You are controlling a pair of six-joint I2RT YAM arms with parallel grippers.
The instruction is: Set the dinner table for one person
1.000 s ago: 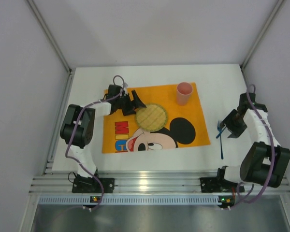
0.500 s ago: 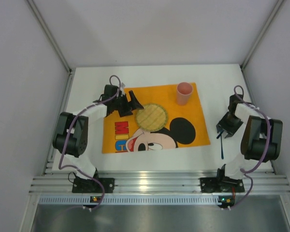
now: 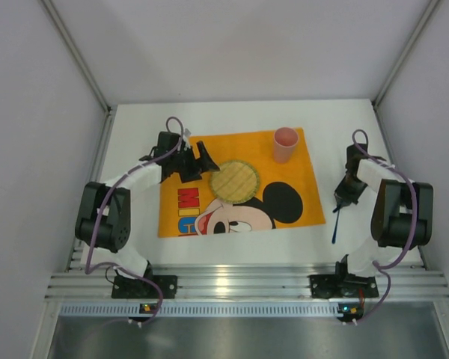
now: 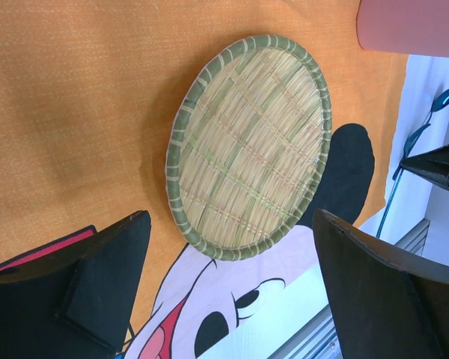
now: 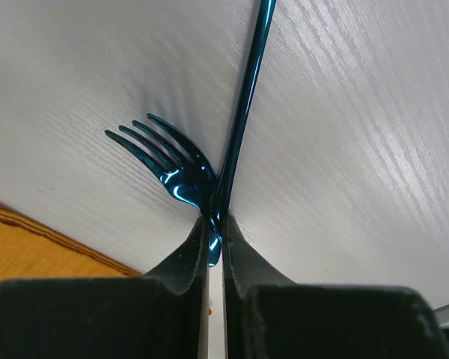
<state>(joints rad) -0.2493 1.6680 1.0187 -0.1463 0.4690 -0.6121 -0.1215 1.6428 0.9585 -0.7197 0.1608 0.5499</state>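
While the dinner table [image 3: 232, 116] spreads white and flat between the grey walls, with its ribbed aluminium rail [image 3: 239, 284] along the near edge by both arm bases, we see an orange Mickey Mouse placemat [image 3: 295, 170] lying at its middle. On the mat rest a round woven plate [image 3: 234, 179] and, at the far right corner, an upright pink cup [image 3: 285, 143]. Our left gripper [image 4: 230, 221] stands with jaws spread wide at the plate's left rim, gripping nothing. Right of the mat, on bare tabletop, our right gripper [image 5: 215, 224] is pinched tight on the neck of a blue fork [image 5: 168, 161]. A slim blue handle [image 5: 247, 82] runs from the fingertips toward the rail.
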